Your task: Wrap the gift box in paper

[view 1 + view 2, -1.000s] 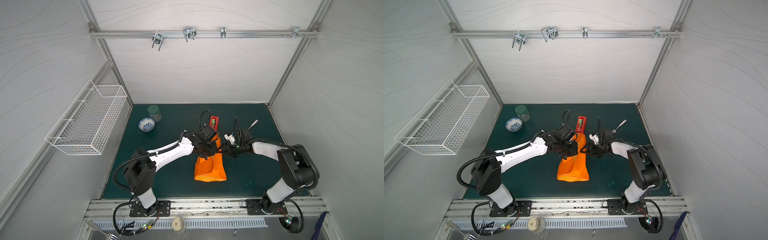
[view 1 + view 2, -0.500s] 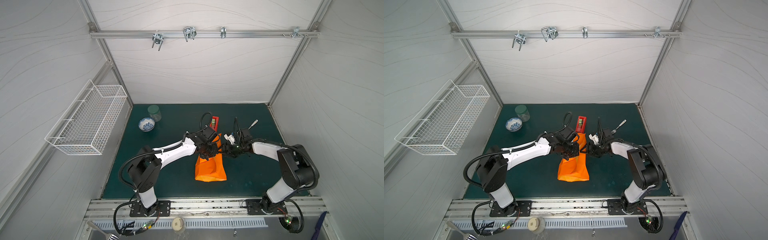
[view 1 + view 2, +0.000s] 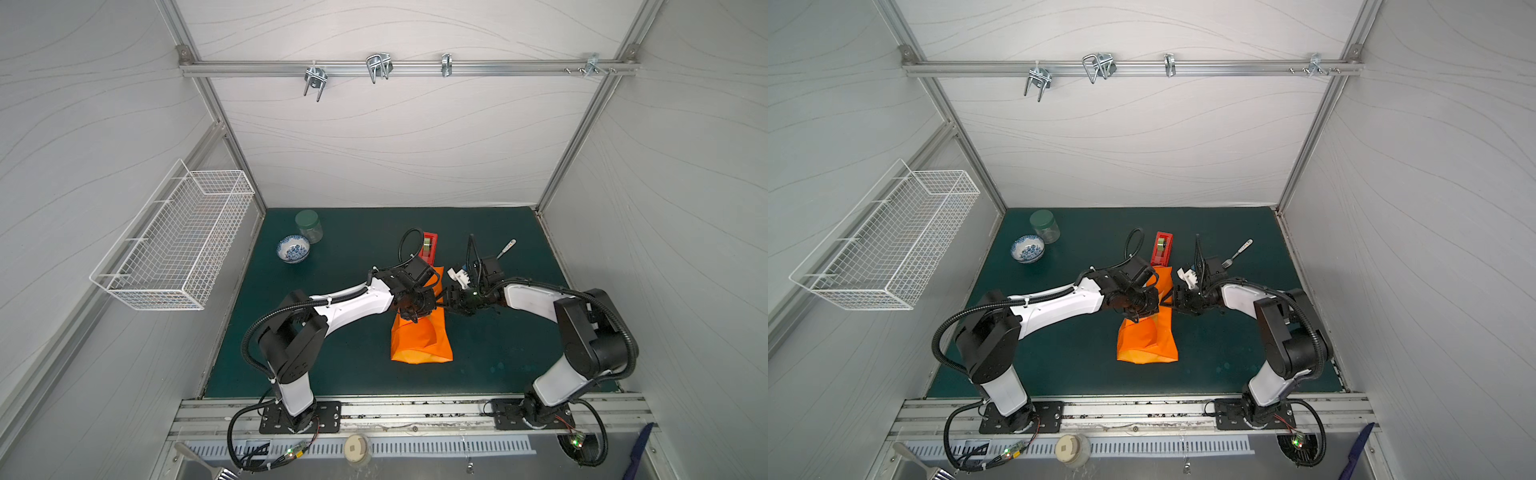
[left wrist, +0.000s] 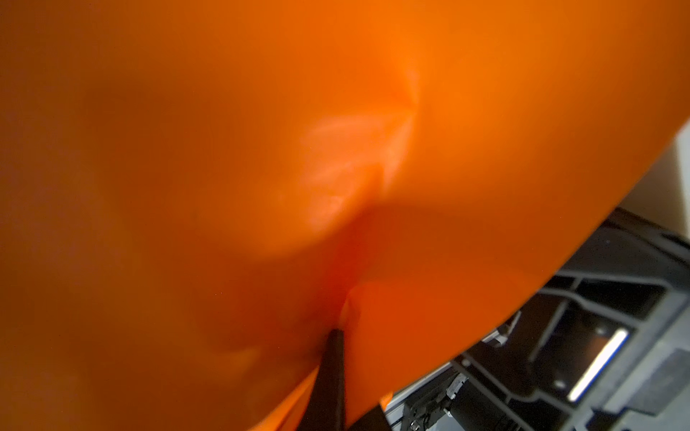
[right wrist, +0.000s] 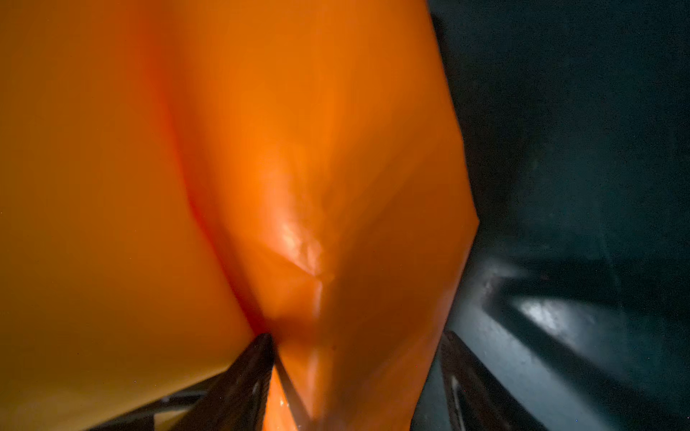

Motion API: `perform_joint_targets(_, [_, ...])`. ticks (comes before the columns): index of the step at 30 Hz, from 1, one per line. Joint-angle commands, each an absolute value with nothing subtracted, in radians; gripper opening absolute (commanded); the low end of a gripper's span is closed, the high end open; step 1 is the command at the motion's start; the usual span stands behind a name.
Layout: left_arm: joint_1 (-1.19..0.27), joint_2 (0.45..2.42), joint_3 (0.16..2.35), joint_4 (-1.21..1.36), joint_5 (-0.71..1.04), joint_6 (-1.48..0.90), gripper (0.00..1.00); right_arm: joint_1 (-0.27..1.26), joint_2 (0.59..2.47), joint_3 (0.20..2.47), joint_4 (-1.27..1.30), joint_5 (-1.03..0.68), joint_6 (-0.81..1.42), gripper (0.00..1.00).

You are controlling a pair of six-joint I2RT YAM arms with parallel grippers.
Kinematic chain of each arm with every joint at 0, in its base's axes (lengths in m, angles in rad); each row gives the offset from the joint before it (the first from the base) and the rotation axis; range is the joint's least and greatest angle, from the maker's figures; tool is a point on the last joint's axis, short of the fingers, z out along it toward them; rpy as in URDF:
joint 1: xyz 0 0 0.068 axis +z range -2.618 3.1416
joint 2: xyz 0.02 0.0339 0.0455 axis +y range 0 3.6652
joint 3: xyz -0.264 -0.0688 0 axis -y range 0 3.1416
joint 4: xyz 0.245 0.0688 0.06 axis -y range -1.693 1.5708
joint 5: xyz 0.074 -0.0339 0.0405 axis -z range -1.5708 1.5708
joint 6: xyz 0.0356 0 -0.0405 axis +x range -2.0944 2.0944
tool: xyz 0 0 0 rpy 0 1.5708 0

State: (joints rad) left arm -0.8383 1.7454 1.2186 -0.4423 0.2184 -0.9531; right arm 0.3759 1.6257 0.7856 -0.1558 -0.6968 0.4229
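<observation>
Orange paper [image 3: 420, 338], crumpled bundle, centre. Far end pinched by left gripper [image 4: 338, 334] — pressed together on a fold. Astride it, right gripper [image 5: 358, 345] — jaws wide, clamping or not cannot be told.

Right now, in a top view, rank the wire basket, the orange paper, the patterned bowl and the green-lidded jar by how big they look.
1. wire basket, though it hangs nearer the camera
2. paper, partly hidden by the arms
3. bowl and jar: too alike to rank
</observation>
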Motion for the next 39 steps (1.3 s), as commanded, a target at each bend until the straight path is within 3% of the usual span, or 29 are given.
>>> perform_joint_targets(1, [-0.847, 1.772, 1.259, -0.386, 0.24, -0.934, 0.02, 0.403, 1.648, 0.749, -0.253, -0.627, 0.412, 0.71])
perform_joint_targets(9, [-0.831, 1.7, 1.306, -0.561, 0.164, -0.792, 0.02, 0.403, 1.647, 0.751, -0.256, -0.618, 0.408, 0.71])
perform_joint_targets(18, [-0.796, 1.625, 1.247, -0.569, 0.185, -0.807, 0.01, 0.403, 1.651, 0.753, -0.257, -0.614, 0.405, 0.7])
perform_joint_targets(39, [-0.843, 1.745, 1.275, -0.48, 0.239, -0.89, 0.0, 0.403, 1.654, 0.75, -0.25, -0.621, 0.405, 0.7])
